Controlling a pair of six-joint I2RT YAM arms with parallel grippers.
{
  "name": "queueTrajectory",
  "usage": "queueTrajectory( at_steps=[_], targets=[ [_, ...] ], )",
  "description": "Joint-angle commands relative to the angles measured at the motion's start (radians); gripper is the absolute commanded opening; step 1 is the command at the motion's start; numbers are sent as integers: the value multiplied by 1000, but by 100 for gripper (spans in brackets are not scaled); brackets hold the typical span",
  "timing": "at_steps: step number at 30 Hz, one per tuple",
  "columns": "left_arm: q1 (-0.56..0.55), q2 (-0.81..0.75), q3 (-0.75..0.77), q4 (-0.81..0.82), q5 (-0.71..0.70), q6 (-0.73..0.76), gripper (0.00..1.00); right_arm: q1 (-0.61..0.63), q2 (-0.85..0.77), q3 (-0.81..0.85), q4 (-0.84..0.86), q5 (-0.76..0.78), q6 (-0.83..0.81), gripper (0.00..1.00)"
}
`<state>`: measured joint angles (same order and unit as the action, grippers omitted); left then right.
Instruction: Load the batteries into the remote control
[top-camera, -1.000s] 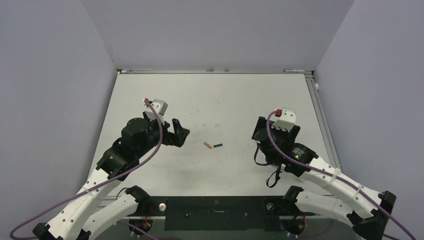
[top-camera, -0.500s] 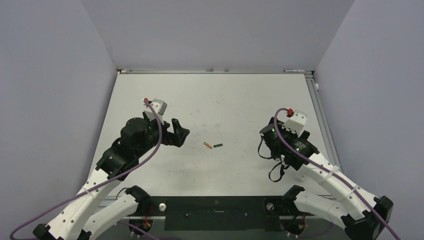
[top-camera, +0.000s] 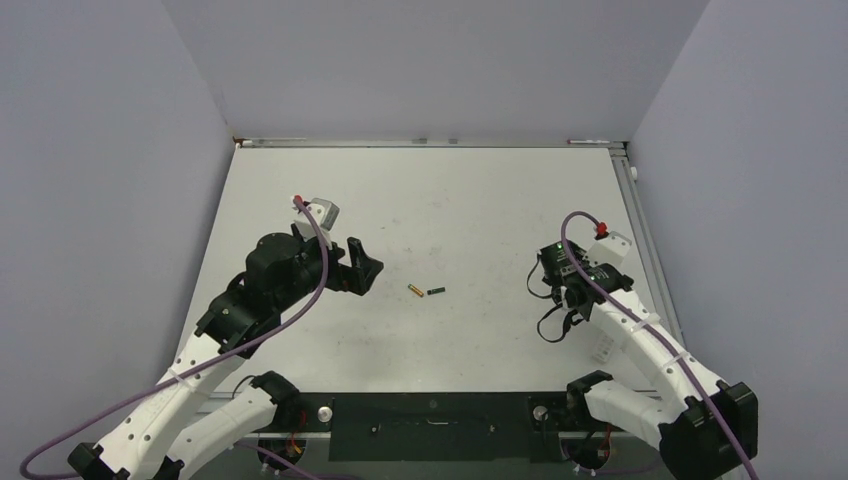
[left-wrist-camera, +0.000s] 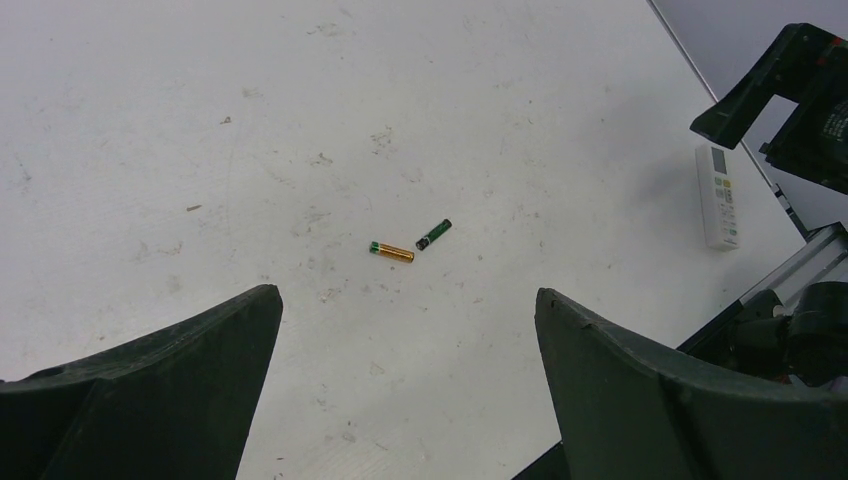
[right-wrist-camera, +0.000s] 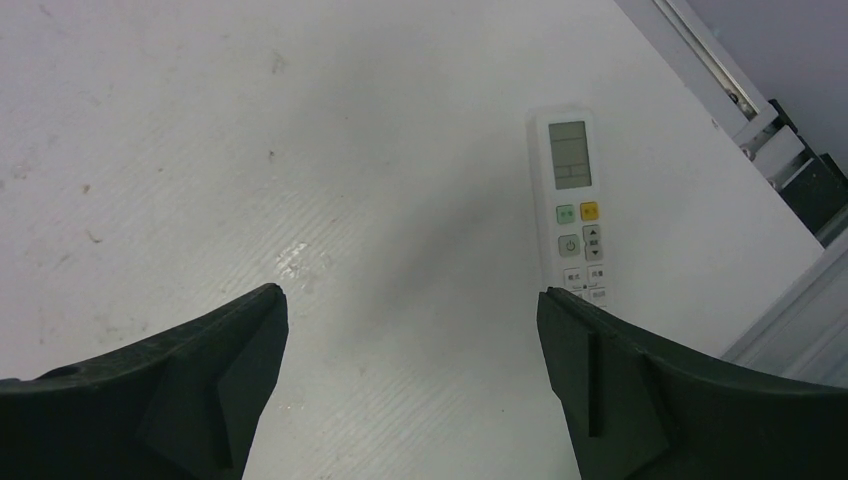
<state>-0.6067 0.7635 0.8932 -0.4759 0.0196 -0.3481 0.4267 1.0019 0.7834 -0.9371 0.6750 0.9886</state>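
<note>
Two batteries lie end to end mid-table, the yellow-gold one (top-camera: 415, 290) (left-wrist-camera: 392, 251) left of the dark green one (top-camera: 436, 291) (left-wrist-camera: 433, 234). My left gripper (top-camera: 364, 268) (left-wrist-camera: 407, 292) hovers open to their left, pointing at them, with nothing between its fingers. The white remote control (right-wrist-camera: 575, 210) (left-wrist-camera: 718, 195) lies buttons-up near the table's right edge. My right gripper (right-wrist-camera: 410, 292) is open above the table just left of the remote, its right finger (right-wrist-camera: 640, 400) over the remote's near end. The battery compartment is hidden underneath.
A metal rail (top-camera: 640, 230) runs along the table's right edge, close to the remote. Grey walls close in the left, back and right sides. The black base plate (top-camera: 430, 425) lies at the near edge between the arm bases.
My right arm has swung right and toward the near edge, turning its wrist over the remote. The left arm has barely shifted. The batteries have not moved.
</note>
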Motion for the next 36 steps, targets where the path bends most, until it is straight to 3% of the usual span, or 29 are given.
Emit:
queueTrajectory(
  at_steps=[1, 8, 27, 36],
  targets=[
    [5, -3, 43, 19, 23, -8, 96, -70, 67, -17, -7, -17, 67, 96],
    [5, 6, 42, 17, 31, -9, 96, -136, 136, -39, 9, -24, 107, 97],
    [5, 17, 42, 21, 44, -11, 96, -386, 183, -146, 184, -122, 8, 99],
    [5, 11, 40, 23, 54, -12, 96, -566, 214, -186, 237, -212, -31, 99]
  ],
)
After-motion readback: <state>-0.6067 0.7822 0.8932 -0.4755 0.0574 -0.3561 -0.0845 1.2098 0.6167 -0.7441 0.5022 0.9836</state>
